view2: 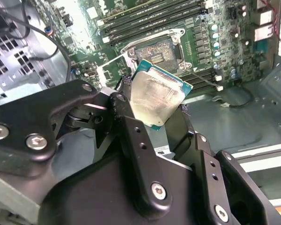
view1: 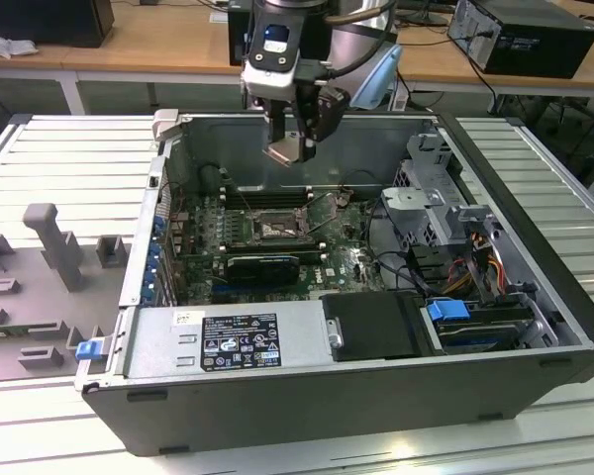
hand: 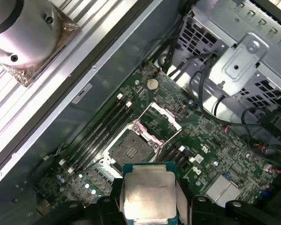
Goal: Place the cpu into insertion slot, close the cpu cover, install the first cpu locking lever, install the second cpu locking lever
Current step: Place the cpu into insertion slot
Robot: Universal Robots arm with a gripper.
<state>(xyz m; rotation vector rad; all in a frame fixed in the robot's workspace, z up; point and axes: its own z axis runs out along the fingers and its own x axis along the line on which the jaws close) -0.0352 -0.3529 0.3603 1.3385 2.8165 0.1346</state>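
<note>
At twelve o'clock of the empty insertion slot in the exterior view, the gripper hangs clamped on the cpu, the cpu cover open and no step completed.

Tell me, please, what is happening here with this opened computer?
A robot arm's gripper holds the cpu between its jaws, in the air above the motherboard of an open computer case. The insertion slot lies empty below it, and the cpu cover stands swung open beside the slot. The chip is not yet in the slot.
</note>
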